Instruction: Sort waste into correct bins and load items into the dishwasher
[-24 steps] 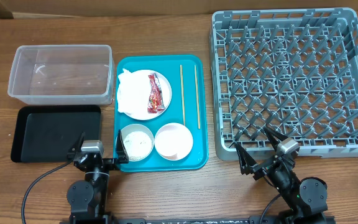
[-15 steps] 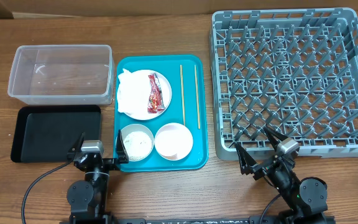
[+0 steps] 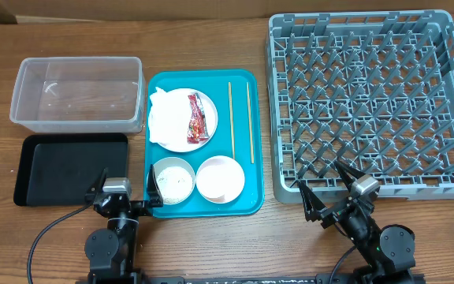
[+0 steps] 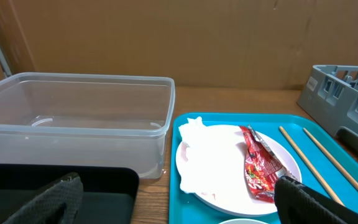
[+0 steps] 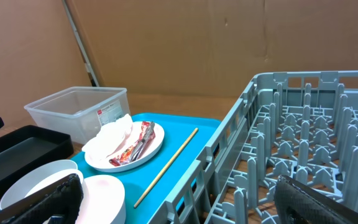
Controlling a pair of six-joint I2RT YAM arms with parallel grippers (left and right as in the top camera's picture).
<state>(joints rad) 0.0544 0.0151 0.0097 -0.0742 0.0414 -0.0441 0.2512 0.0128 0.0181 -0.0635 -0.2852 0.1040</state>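
At the near table edge, the left gripper (image 3: pixel 127 180) and right gripper (image 3: pixel 321 185) both stand wide open and hold nothing, so the job looks unstarted. The waste lies on the plate (image 3: pixel 181 138) in the teal tray (image 3: pixel 247 170): the napkin (image 3: pixel 164 114) on its left half, the wrapper (image 3: pixel 196 118) just beside it. A sensible first move is for the left arm, nearer the tub (image 3: pixel 77 60) and the black tray (image 3: pixel 69 170), to come down over the wrapper, pinch across its narrow width, and lift straight up so the plate does not slide. The right arm suits the chopsticks (image 3: pixel 231 118) and the bowls (image 3: pixel 220 178), which sit next to the rack (image 3: pixel 361 16). Nothing marks which bin takes which waste. I can make out no cup. The left bowl (image 3: pixel 173 180) looks speckled inside, perhaps with rice, but that is too fine to tell. The napkin hides part of the plate, and both wrist views cut off the bowls.
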